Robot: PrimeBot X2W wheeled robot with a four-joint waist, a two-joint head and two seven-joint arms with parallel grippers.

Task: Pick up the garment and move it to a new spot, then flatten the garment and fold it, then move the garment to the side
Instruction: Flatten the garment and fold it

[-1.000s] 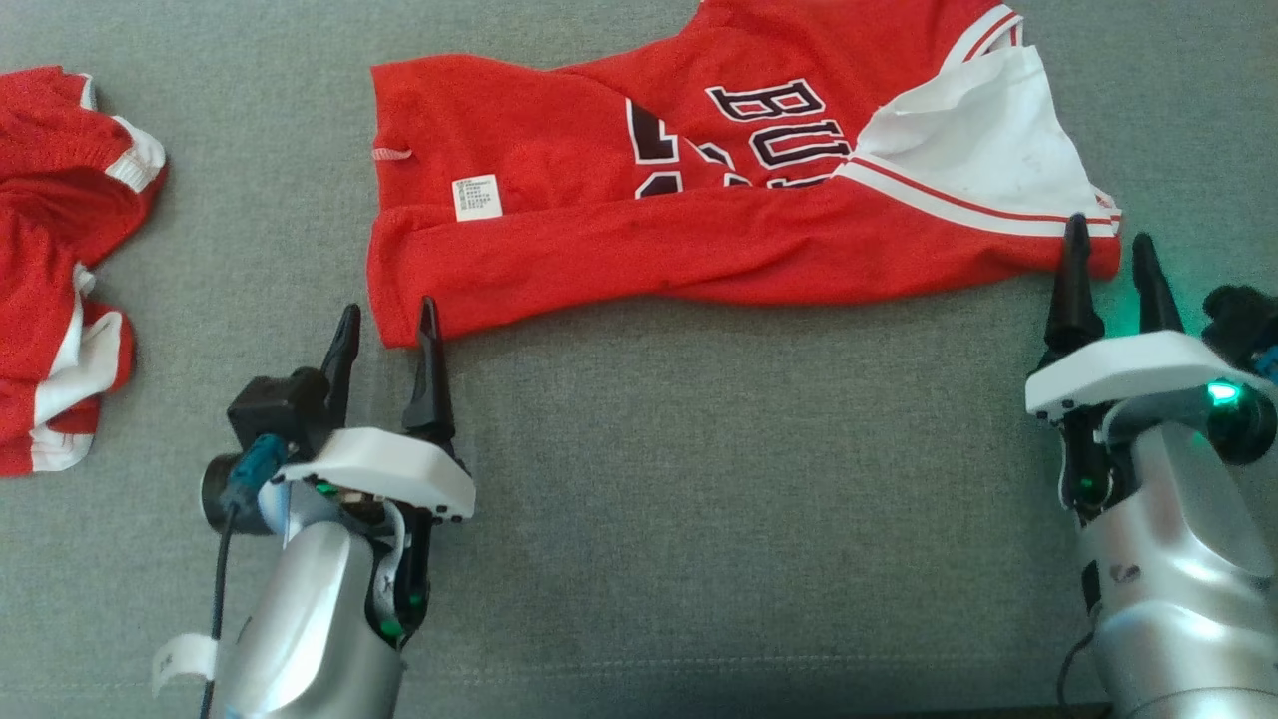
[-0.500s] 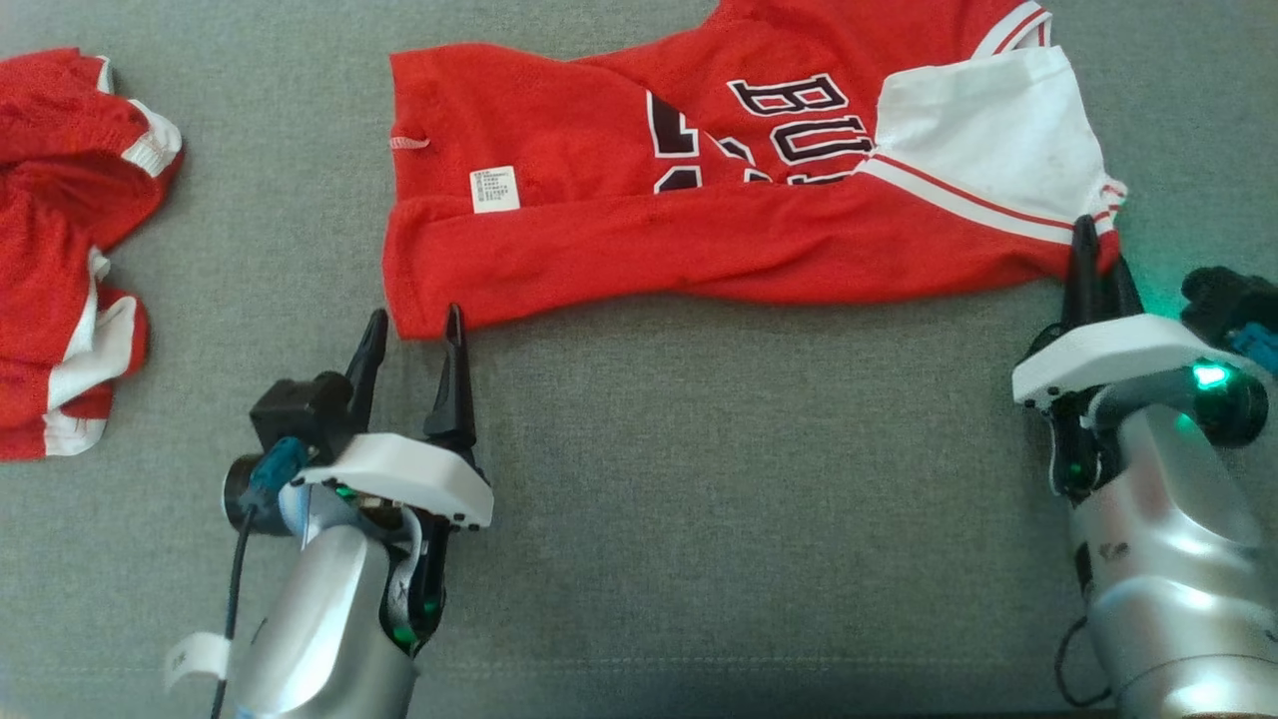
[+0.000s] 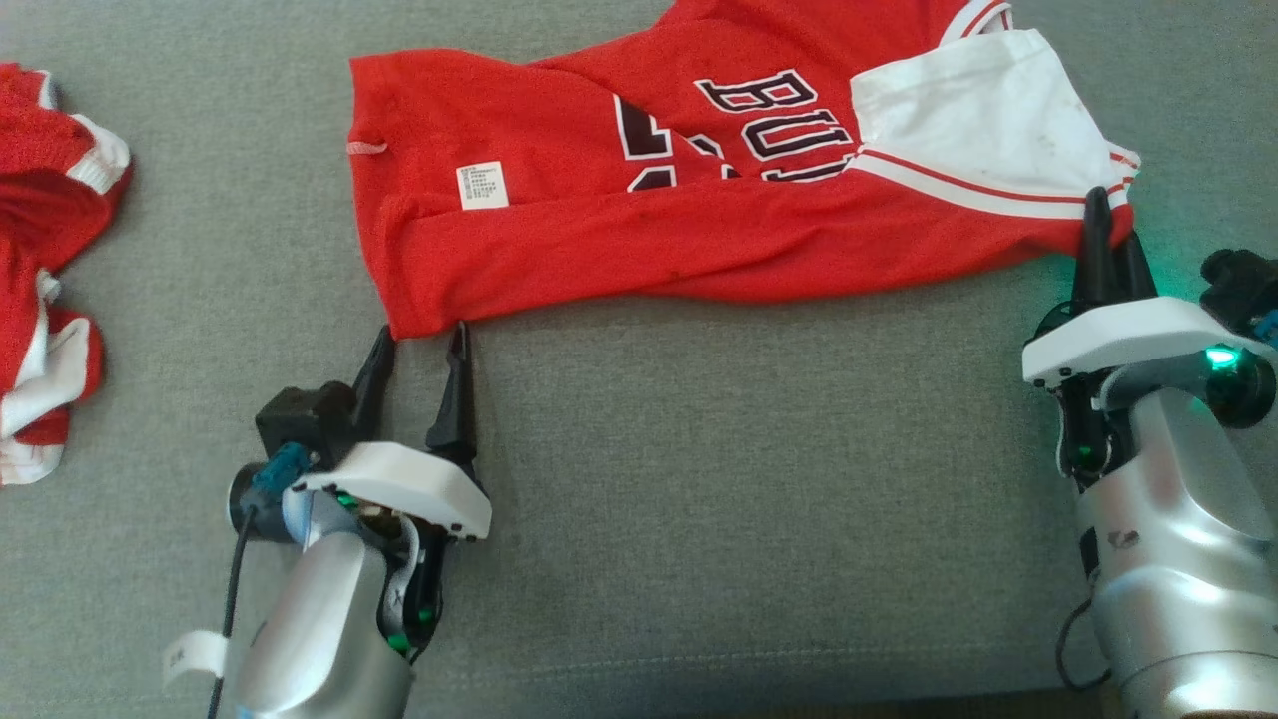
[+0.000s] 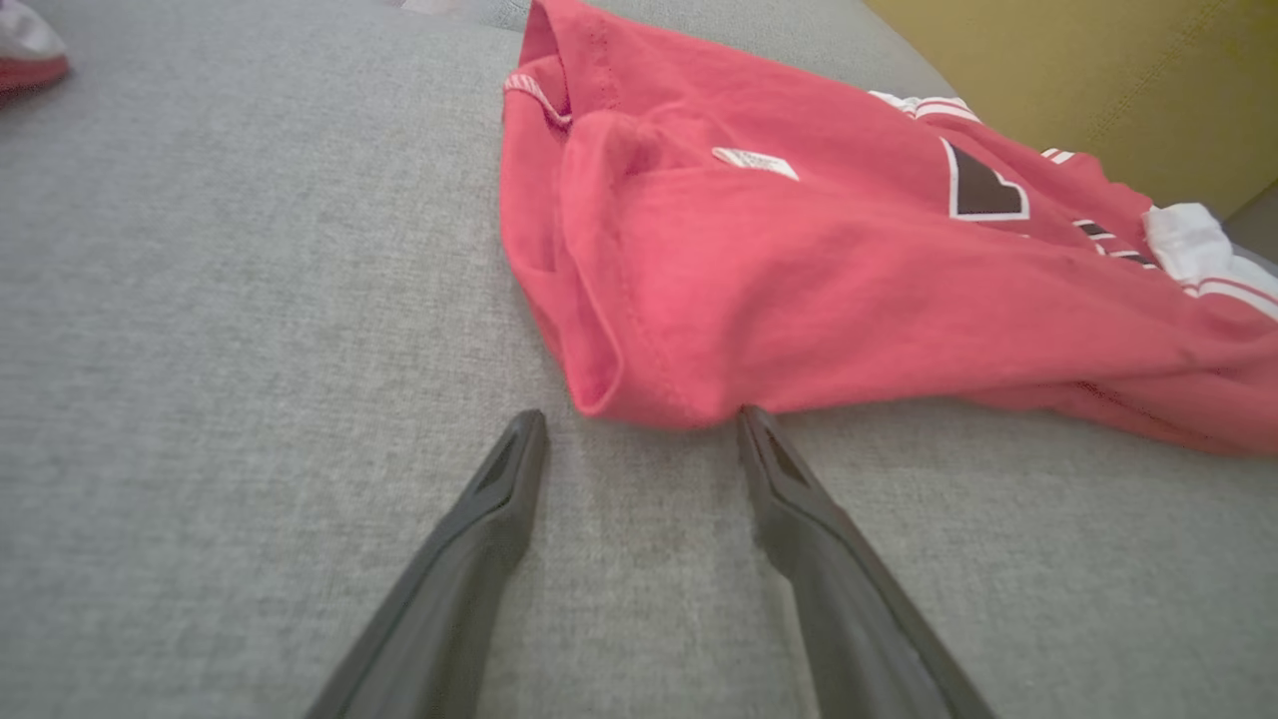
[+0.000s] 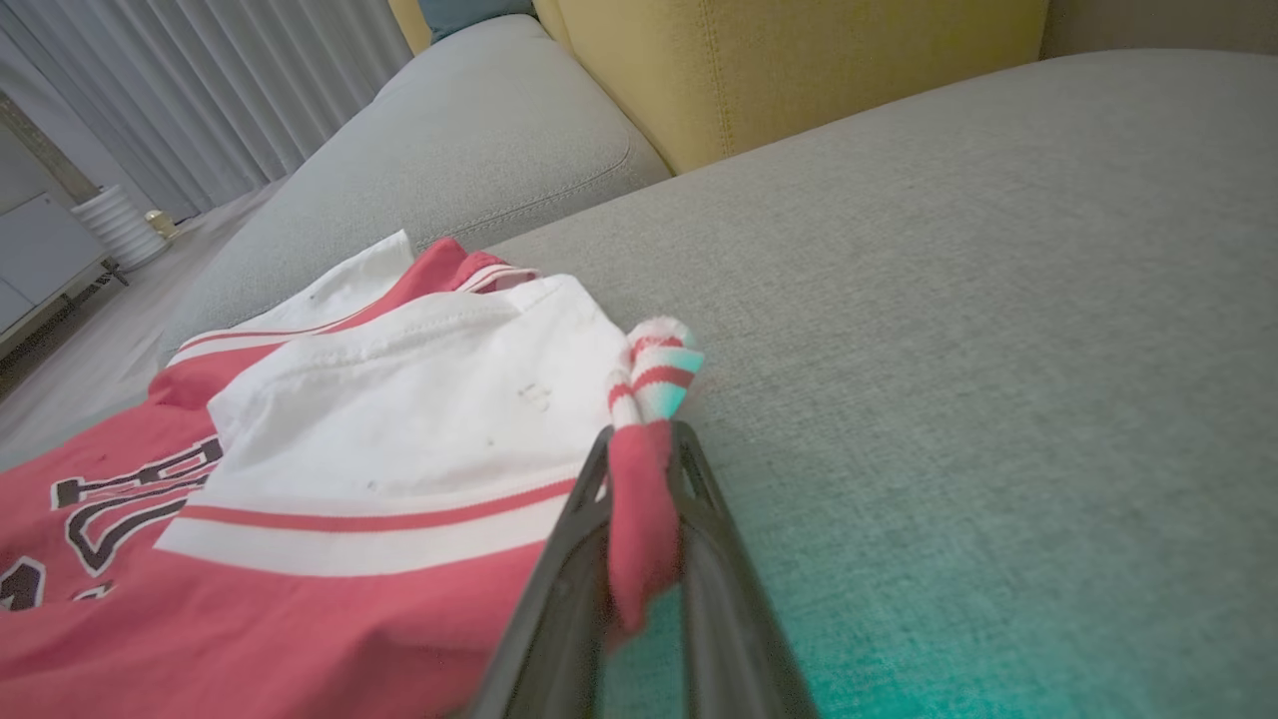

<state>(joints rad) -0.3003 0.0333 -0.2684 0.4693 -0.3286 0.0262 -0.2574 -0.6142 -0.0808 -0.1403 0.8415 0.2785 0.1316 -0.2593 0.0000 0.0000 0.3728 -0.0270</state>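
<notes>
9 o'clock edge: second red-and-white bundle (image 3: 45,260), heaped on grey couch seat (image 3: 699,519). 7 o'clock: left gripper (image 3: 421,330), fingers spread wide and holding nothing, tips just short of the garment's near-left corner. The garment (image 3: 619,230) lies spread from 11 to 2 o'clock, white label (image 3: 482,186) facing up. Black lettering (image 3: 769,120) sits mid-cloth. A white sleeve lies at 1 to 2 o'clock. 3 o'clock: right gripper (image 3: 1110,222), fingers drawn narrow, pinching the garment's red near-right corner beside the striped trim (image 5: 649,364).
</notes>
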